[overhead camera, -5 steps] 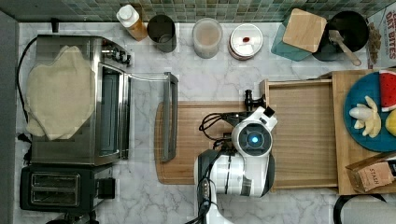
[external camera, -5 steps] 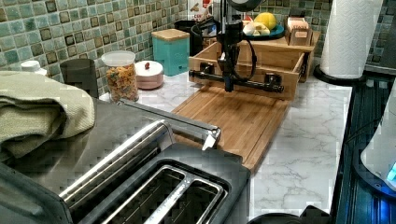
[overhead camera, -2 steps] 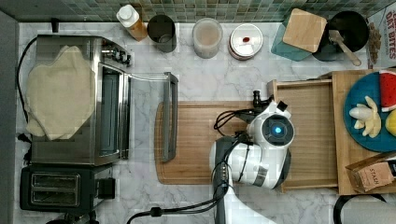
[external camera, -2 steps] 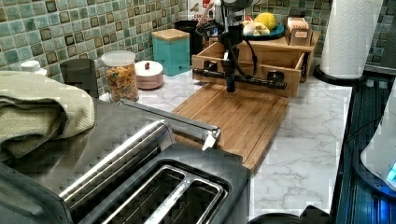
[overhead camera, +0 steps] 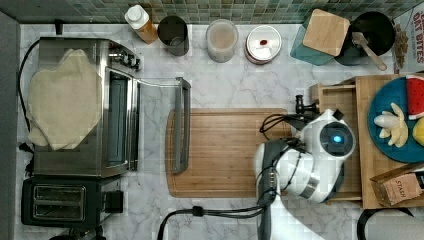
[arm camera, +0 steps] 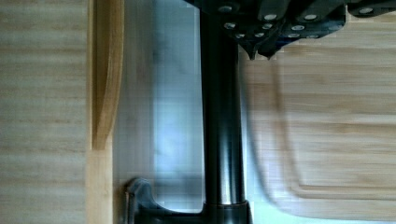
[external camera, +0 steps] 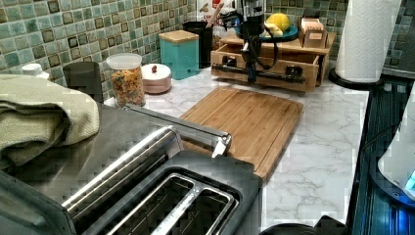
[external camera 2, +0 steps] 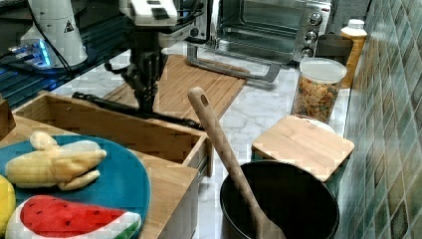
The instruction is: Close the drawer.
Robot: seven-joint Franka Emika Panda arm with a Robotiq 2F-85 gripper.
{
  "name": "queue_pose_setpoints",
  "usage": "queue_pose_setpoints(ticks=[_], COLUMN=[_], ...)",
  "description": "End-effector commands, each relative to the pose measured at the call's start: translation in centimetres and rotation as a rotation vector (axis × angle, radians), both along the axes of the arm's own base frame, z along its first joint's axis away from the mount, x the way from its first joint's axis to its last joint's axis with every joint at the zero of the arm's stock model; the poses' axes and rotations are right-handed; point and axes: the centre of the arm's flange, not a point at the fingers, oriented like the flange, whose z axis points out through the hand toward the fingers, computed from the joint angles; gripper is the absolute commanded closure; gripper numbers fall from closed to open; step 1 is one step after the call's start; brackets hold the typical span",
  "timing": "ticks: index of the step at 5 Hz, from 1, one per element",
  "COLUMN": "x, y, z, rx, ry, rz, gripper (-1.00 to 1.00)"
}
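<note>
Light wood marks the drawer [external camera: 266, 61], partly pulled out of the wooden stand that carries a blue plate [external camera 2: 119, 184] of toy fruit. My gripper [external camera: 251, 73] hangs at the drawer's dark bar handle [external camera: 259, 73], on the side facing the cutting board [external camera: 244, 122]; I cannot tell whether my fingers are closed on the bar or only pressing it. To close it well, I judge I should push squarely at the handle's middle, straight toward the stand, so the drawer does not skew and jam. Beside the drawer, the cutting board and marble counter [external camera: 318, 147] leave open room behind me; the teal box [external camera: 181, 51] stands well apart.
</note>
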Motion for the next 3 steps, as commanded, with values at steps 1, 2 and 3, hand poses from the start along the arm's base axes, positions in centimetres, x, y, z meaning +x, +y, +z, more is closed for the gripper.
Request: queue_pose_setpoints(ticks=[1,2,3], x=[-4.4,-5.2,-5.2], y=[-19.9,-18.6,-18.6], z=[6.2,7.8,7.8], rx=[-0.209,-0.256,-0.256], ry=[-0.211,-0.18,-0.18], rz=[-0.263,-0.341,-0.341], gripper=[1.0,1.0,1.0])
